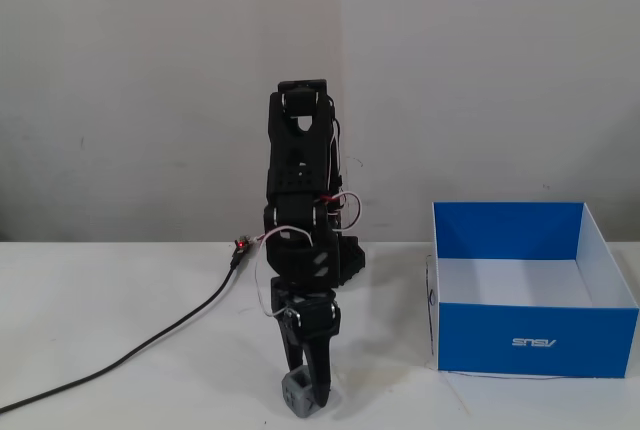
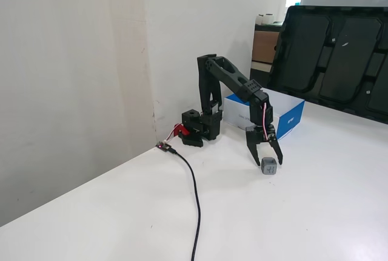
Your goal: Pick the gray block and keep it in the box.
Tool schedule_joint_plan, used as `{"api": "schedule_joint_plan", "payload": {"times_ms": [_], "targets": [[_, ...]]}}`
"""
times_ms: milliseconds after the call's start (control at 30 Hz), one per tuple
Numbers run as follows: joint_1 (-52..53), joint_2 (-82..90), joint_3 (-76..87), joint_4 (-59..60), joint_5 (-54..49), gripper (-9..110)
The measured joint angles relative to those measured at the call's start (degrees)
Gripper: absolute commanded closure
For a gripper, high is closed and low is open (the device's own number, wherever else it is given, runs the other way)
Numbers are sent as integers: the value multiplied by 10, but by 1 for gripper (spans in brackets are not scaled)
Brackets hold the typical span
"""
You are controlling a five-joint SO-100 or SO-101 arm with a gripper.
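A: Two fixed cameras logged. Largest first: the counter (image 1: 110, 300), white and matte, ran up to a pale wall in both fixed views.

B: Next down?

A: The box (image 1: 535, 335), blue cardboard, open top, white inside, small white logo on its front. In a fixed view it stood at the right of the frame, well apart from the tool. In the other fixed view the box (image 2: 290, 119) sat behind the arm, partly hidden by it.

B: And the arm?

A: Black arm (image 2: 233, 85), base near the wall, elbow high, forearm bent down toward the counter. A black cable (image 2: 195, 200) ran from the base area across the counter toward the camera; in the front-on fixed view the same cable (image 1: 130, 350) trailed off to the left edge.

B: Tool state?

A: The tool (image 2: 268, 159) pointed straight down, fingers spread fairly wide, tips low near the counter. Nothing was clamped between them that I could confirm.

B: The gray block?

A: The gray block (image 2: 270, 167) rested on the counter between the fingertips, out of the box. Front-on, the gray block (image 1: 297, 390) showed at the fingertips, one finger overlapping its right edge. Could not tell whether a finger touched it.
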Motion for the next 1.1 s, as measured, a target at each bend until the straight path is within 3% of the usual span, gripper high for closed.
{"api": "schedule_joint_plan", "payload": {"times_ms": [233,633,1100], "targets": [[-11,-18,0,-18,-4,94],[-10,-20,-4,-24,0,95],[-62,31,-106,90,13,96]]}}
